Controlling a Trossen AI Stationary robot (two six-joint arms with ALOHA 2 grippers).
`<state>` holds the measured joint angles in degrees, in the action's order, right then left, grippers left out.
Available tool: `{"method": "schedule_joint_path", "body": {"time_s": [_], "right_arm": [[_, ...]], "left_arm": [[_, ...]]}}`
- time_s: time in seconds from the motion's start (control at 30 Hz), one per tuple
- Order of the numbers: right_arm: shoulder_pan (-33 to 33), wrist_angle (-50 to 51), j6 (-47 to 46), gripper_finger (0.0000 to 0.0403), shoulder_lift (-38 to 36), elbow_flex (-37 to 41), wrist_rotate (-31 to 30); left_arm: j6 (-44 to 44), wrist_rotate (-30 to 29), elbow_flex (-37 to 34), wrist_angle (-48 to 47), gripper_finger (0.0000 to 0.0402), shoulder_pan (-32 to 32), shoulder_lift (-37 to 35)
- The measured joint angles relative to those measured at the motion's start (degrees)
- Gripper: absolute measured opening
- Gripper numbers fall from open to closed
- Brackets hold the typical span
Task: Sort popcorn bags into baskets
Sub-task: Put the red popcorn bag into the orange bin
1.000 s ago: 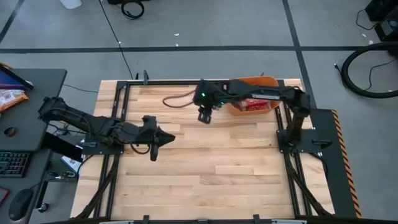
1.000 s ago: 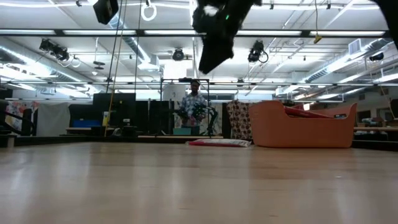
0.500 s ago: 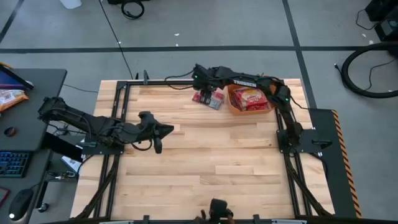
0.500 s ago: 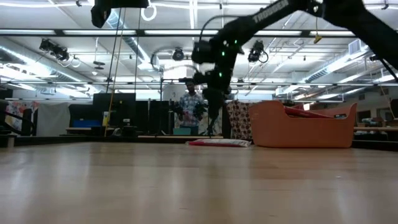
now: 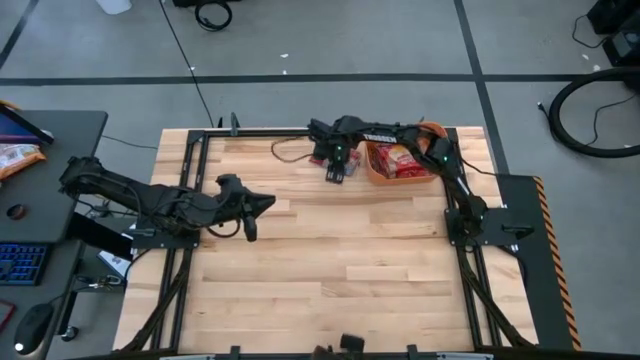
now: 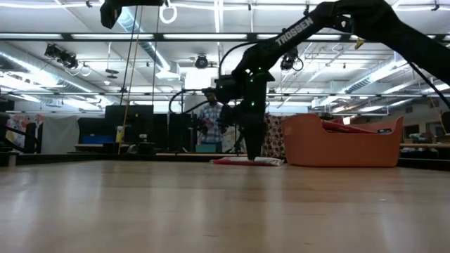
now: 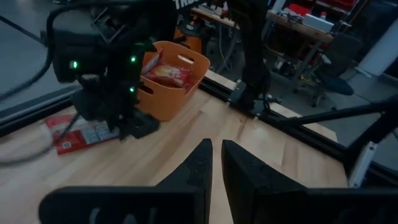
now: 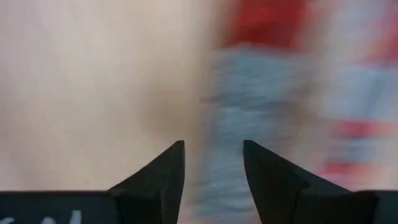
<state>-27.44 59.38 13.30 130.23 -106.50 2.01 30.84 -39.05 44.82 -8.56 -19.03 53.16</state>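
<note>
Popcorn bag (image 7: 78, 132) lies flat below my right gripper (image 8: 213, 163); open fingers may slide over it, missing.

The right arm (image 5: 385, 137) hides most of the packet (image 5: 336, 168) beside the orange tub (image 5: 402, 177), its print unreadable.

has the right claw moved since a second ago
Yes. In the high view the right claw has gone toward the table's far edge, ending low over the packet left of the orange tub.
</note>
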Motion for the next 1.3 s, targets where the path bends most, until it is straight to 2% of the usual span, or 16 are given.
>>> {"method": "schedule_joint_path", "body": {"time_s": [0.13, 0.17, 0.23, 0.43, 0.6, 0.73, 1.03, 1.3], "right_arm": [[2.6, 2.9, -1.8, 0.0168, 0.6, 0.0, 19.6], [3.6, 3.0, -2.3, 0.0168, 0.5, 0.0, 22.5], [5.6, 3.2, -2.9, 0.0167, -0.2, -0.3, 20.6], [8.8, -0.5, -3.1, 0.0153, -4.7, -1.5, 1.6], [6.3, -3.5, -3.6, 0.0145, -4.8, -1.4, -4.2], [2.2, -5.0, -5.5, 0.0139, -4.7, 0.3, -11.2], [-7.1, -5.0, -4.9, 0.0120, -2.4, 0.8, -5.9], [-4.6, 1.7, 0.9, 0.0112, 1.3, 0.5, -6.1]], "left_arm": [[0.0, 2.6, 0.0, -0.1, 0.0039, -0.2, -0.2], [0.0, 3.8, 0.0, -0.1, 0.0039, -0.2, -0.3], [0.0, 6.0, 0.0, -0.5, 0.0039, -0.2, -0.3], [-0.1, 9.3, 0.0, -0.3, 0.0039, -0.2, -0.3], [-0.5, 9.3, 0.0, -0.3, 0.0039, -0.1, -0.3], [-0.2, 9.2, 0.0, -0.3, 0.0039, -0.1, -0.3], [-0.5, 6.2, 0.0, -0.4, 0.0039, 0.0, -0.3], [-0.5, 6.1, 0.0, -0.5, 0.0039, 0.0, -0.3]]}}
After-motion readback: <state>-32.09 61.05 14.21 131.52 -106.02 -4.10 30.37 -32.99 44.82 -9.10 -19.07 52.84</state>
